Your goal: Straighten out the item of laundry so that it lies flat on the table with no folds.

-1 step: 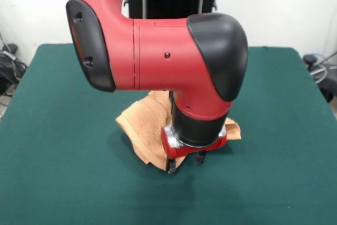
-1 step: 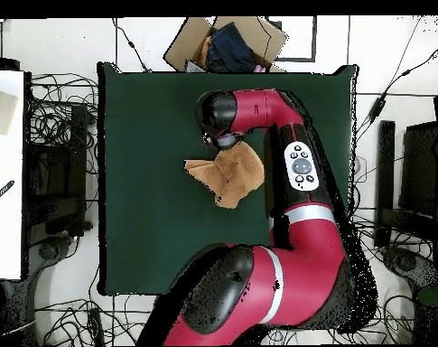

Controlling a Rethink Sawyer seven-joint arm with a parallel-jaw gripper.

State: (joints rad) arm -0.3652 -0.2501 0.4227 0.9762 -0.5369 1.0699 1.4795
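Note:
The item of laundry [image 1: 143,124] is a peach-orange towel, crumpled and folded near the middle of the green table [image 1: 58,146]. My gripper [image 1: 185,163] hangs low over the towel's near edge, open, with one finger [image 1: 171,167] at the cloth's near corner and the other beside it. The wrist hides the towel's middle in the front view. From overhead the towel [image 2: 231,173] lies bunched with a flap pointing left, on the table [image 2: 141,199]. There the arm's head [image 2: 220,116] covers the gripper.
A cardboard box [image 2: 224,41] with dark things in it stands just past the table's top edge in the overhead view. Cables and equipment [image 2: 55,163] surround the table. The arm [image 2: 299,172] runs along the towel's right side.

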